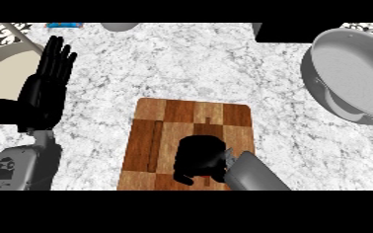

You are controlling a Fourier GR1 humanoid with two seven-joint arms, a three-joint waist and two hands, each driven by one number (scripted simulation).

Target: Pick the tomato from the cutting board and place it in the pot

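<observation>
Wooden checkered board [191,123] lies on the marbled surface [182,59]. My right hand [198,159] curls its fingers over the mostly hidden tomato [209,179] there. Left hand [47,84] rests flat-fingered; round grey pot [348,74] sits far right.

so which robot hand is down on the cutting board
The right robot hand, curled down over the wooden cutting board, hiding whatever is under it. The left robot hand rests open at the left edge, fingers up, off the board.

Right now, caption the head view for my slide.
Right hand curled over the cutting board, pot at far right, left hand resting open at left.
</observation>
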